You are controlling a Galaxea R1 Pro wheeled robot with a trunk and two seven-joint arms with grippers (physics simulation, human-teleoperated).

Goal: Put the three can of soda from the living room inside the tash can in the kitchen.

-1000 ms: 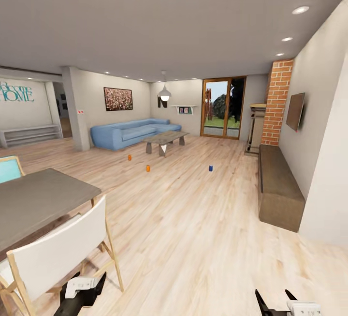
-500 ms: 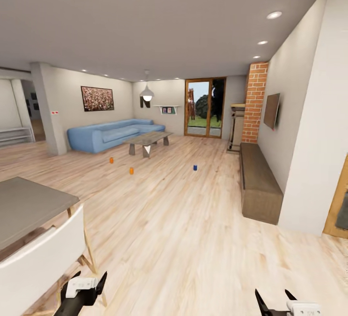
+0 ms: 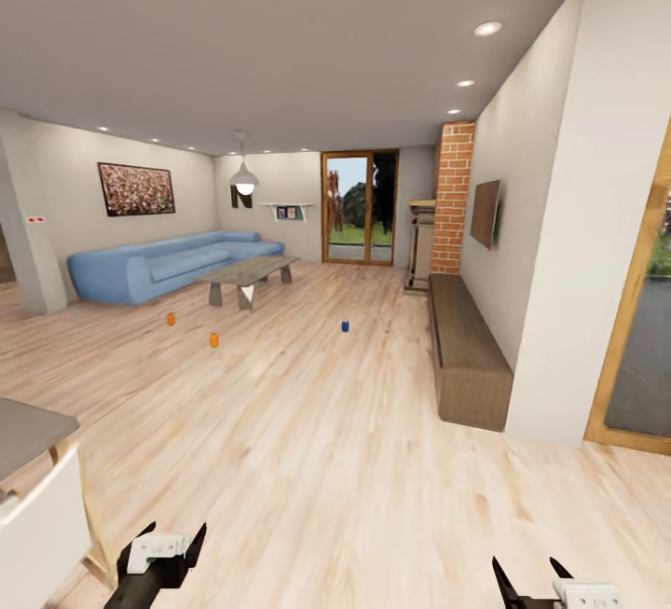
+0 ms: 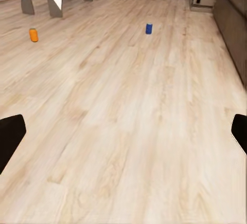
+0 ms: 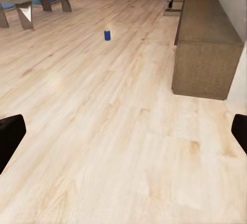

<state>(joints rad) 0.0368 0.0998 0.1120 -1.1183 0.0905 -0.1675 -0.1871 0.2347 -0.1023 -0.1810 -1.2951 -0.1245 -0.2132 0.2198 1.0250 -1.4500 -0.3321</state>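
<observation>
Camera's swung right since a second ago, so two orange soda cans (image 3: 171, 318) (image 3: 213, 339) sit on the floor around 11 o'clock, a blue one (image 3: 345, 325) (maybe the third) at 12; left gripper (image 3: 168, 539) and right gripper (image 3: 531, 576) spread wide, empty, parked low for driving.

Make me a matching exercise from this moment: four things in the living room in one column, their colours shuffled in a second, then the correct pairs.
Things:
1. sofa
2. can nearest the long bench
3. can nearest the robot
4. column beside the glass doors

Colours:
A. orange
B. red brick
C. light blue
D. dark blue

Pairs: 1-C, 2-D, 3-A, 4-B
</observation>
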